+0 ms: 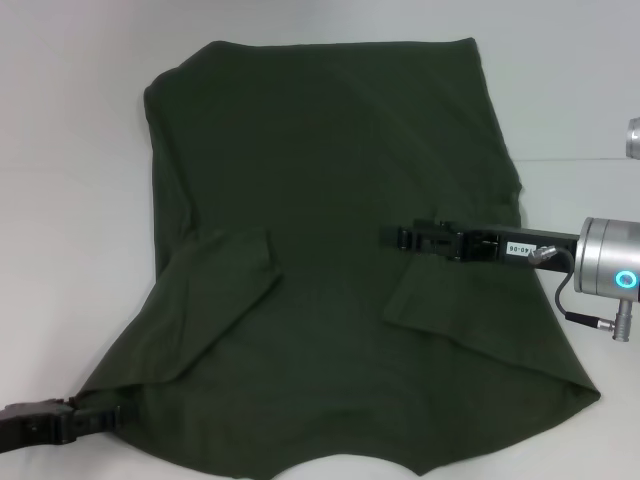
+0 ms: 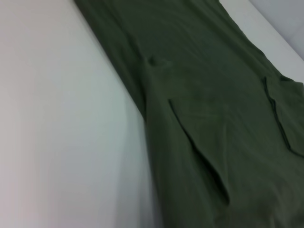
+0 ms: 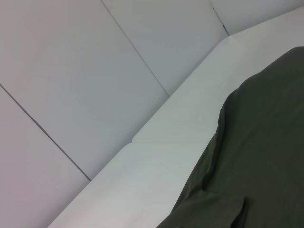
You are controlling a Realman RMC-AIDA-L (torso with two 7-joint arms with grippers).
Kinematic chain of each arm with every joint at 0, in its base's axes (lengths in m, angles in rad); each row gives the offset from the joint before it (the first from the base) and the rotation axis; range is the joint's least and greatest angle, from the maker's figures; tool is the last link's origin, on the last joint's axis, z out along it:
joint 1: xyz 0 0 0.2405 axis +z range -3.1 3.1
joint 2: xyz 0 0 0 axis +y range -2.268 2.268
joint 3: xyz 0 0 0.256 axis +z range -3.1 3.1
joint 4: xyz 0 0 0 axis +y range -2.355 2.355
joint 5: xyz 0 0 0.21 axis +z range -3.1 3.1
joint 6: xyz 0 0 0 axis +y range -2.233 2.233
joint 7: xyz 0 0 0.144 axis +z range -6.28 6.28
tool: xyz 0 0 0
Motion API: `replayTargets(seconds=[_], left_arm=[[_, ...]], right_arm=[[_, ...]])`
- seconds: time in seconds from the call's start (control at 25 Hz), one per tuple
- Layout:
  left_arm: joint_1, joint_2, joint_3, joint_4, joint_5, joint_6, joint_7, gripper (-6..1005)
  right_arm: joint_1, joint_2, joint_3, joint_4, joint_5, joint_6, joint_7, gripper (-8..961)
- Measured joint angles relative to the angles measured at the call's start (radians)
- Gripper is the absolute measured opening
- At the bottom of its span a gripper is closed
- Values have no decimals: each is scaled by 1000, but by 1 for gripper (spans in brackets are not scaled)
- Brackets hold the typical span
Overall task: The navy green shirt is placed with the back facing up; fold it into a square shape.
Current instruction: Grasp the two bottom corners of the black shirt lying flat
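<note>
The navy green shirt [image 1: 330, 180] lies flat on the white table [image 1: 60, 220], far bigger than my grippers. Both of its side parts are folded inward: one flap [image 1: 225, 275] on the left, one flap [image 1: 450, 300] on the right. My right gripper [image 1: 390, 237] reaches in from the right and sits over the shirt's middle, just beyond the right flap's far edge. My left gripper [image 1: 110, 417] is low at the shirt's near left corner, touching its edge. The shirt also shows in the left wrist view [image 2: 213, 95] and in the right wrist view [image 3: 266, 142].
White table surface [image 2: 61, 118] runs along the shirt's left side. In the right wrist view the table's far edge [image 3: 156, 123] meets pale wall panels [image 3: 71, 71]. The silver right arm [image 1: 610, 268] hangs over the shirt's right edge.
</note>
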Motion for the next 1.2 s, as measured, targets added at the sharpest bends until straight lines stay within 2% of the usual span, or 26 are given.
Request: replayTargets(seconds=[0.64,1.08,1.2], left_arm=[[-20,4,7,0,9,-10,-4,844],[-26,4,6,2,7,-13,-37,381],[-26,4,5,3,4,-10,-42,151]], right_arm=[[-1,2,3,0,0,1,0,928],[-29,-5,0,-28,-5,-9,0,928],[-46,-6,-1,-42,-7,-14,0,928]])
